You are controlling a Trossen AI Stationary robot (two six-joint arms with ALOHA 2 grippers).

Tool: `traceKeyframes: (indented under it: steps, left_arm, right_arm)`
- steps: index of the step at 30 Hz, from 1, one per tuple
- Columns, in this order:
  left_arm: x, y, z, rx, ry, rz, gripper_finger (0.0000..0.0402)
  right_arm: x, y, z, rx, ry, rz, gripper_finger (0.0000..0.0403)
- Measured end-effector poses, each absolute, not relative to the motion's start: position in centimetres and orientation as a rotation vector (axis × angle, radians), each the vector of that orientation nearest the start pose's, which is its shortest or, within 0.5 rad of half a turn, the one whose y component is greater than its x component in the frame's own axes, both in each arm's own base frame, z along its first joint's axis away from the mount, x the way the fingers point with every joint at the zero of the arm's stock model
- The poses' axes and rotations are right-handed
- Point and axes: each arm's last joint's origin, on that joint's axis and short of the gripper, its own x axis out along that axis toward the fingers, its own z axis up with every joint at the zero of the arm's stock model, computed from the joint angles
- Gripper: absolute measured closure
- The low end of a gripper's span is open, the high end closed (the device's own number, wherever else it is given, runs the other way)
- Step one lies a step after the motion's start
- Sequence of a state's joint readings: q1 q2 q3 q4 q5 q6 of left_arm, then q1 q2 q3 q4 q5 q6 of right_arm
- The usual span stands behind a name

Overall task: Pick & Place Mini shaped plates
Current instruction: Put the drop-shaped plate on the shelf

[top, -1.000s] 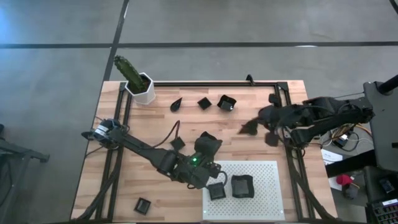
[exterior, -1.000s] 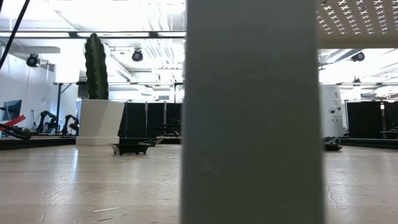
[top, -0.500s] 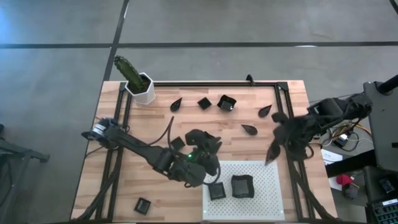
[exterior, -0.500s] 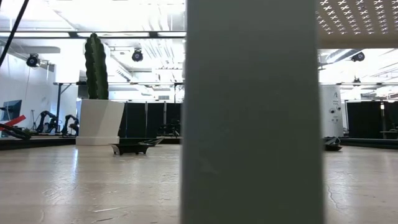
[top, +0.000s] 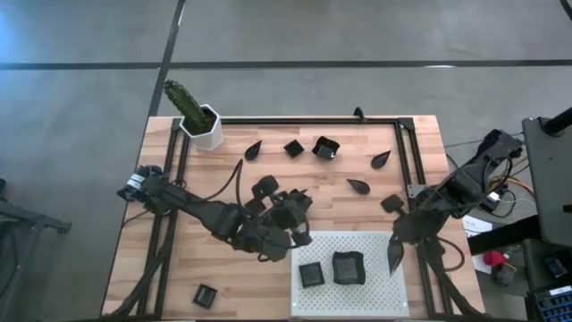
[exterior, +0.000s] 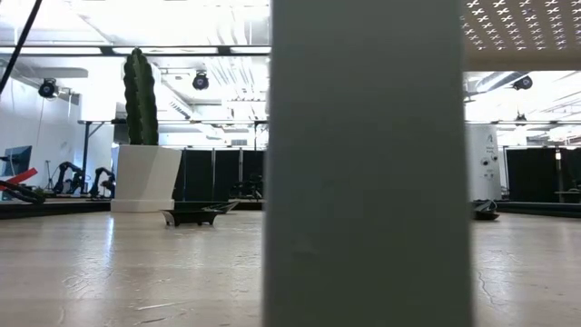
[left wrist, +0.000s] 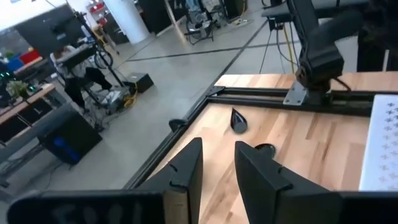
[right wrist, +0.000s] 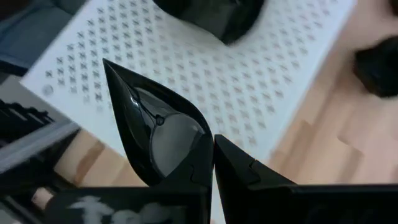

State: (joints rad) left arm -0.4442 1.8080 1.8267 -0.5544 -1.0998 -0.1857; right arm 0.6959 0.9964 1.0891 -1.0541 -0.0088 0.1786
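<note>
At the white perforated board's (top: 375,295) right edge, the right gripper (top: 395,257) pinches a teardrop plate (right wrist: 158,134) between closed fingers. The left gripper (top: 288,207), fingers slightly parted and empty, hovers over bare wood beside the board. Two square plates (top: 331,270) sit on the board.

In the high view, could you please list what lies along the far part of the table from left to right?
Cactus pot → teardrop plate → small square plate → larger square plate → teardrop plate near the right rail.
</note>
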Motion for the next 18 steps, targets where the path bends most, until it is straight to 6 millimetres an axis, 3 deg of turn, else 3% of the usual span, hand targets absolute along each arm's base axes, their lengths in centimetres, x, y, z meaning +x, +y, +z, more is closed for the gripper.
traceKeyframes:
  steps: [11,18]
  left_arm:
    - [36.8,-14.7,38.3,0.187,0.329,0.664,0.0307]
    - [36.8,-14.7,38.3,0.181,0.336,0.641,0.0307]
  right_arm:
    - [15.3,13.9,29.6,-0.164,0.955,0.677,0.0394]
    - [15.6,14.4,29.2,-0.163,0.963,0.705,0.0394]
